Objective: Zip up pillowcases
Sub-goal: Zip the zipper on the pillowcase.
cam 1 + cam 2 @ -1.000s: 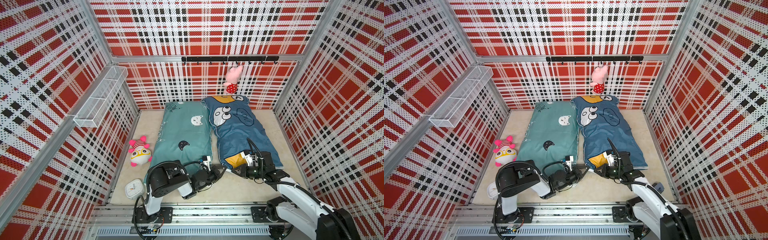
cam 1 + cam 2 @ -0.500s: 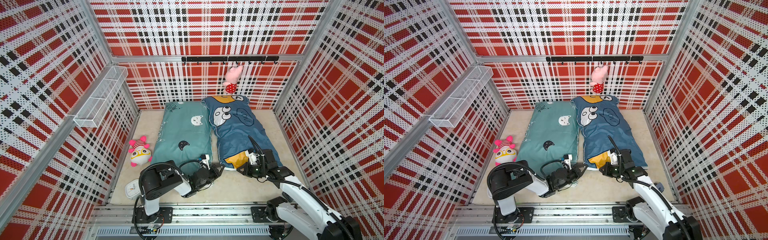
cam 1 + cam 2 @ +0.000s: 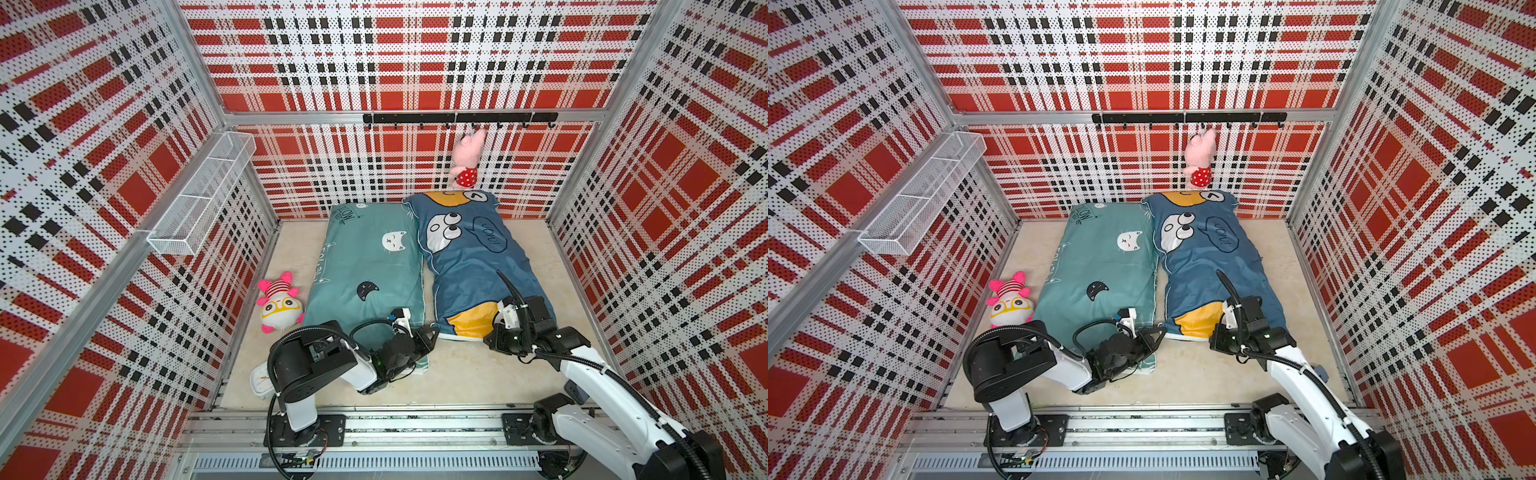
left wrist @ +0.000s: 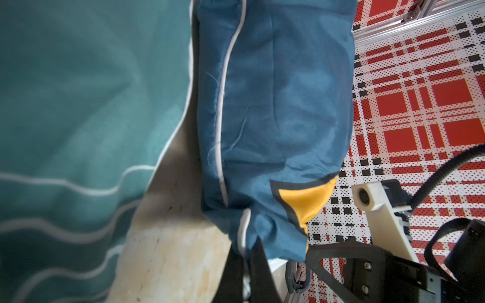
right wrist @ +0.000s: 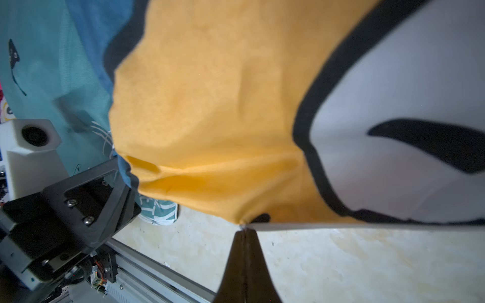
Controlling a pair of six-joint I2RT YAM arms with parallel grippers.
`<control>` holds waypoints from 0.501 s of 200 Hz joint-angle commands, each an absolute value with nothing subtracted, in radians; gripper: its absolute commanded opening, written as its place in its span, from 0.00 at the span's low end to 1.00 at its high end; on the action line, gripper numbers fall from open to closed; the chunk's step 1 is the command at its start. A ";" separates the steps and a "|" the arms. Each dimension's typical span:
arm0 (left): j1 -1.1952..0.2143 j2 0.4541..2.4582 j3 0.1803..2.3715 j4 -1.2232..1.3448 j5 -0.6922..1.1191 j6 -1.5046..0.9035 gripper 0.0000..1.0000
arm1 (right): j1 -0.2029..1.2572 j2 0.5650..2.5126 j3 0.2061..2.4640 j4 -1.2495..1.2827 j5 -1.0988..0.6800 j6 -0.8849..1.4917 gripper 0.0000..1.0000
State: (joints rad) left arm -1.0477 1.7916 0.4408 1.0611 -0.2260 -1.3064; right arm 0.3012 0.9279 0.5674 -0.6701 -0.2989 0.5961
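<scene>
1. As you scan in from the left wall, you first meet a pink-and-white plush toy (image 3: pixel 280 305). It lies on the beige floor (image 3: pixel 457 376), just beside the teal pillowcase (image 3: pixel 365 270).
2. The teal pillowcase lies flat and lengthwise, its far end near the back wall and its near end partly hidden by the left arm (image 3: pixel 316 365). Its long right edge runs alongside the blue pillowcase (image 3: pixel 469 266). The two touch toward the far end, and a slim strip of floor shows between them nearer you.
3. Your left gripper (image 4: pixel 245 259) sits where the two near ends meet. Its jaws are pressed together on the blue pillowcase's near left corner, where the white piping runs in between the fingers. The fabric bunches just above the tips.
4. The blue pillowcase stretches away from that pinch toward the back wall. Its yellow patch (image 3: pixel 473 322) lies at the near hem, between your two grippers.
5. Your right gripper (image 5: pixel 244 232) meets that same near hem where the yellow patch ends. Its jaws are fully closed, tips touching the hem's white piping. You cannot tell whether they have caught anything there.
</scene>
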 commanded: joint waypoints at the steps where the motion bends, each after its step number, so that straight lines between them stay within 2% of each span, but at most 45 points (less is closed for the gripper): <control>1: -1.015 1.771 0.418 1.046 -0.267 -1.264 0.00 | 0.305 0.941 0.614 -0.758 -0.188 0.626 0.00; 54: -0.925 1.788 0.412 1.064 -0.207 -1.223 0.00 | 0.306 1.001 0.700 -0.849 -0.014 0.641 0.00; 100: -0.853 1.778 0.418 1.085 -0.177 -1.192 0.00 | 0.282 1.039 0.680 -0.845 0.097 0.685 0.00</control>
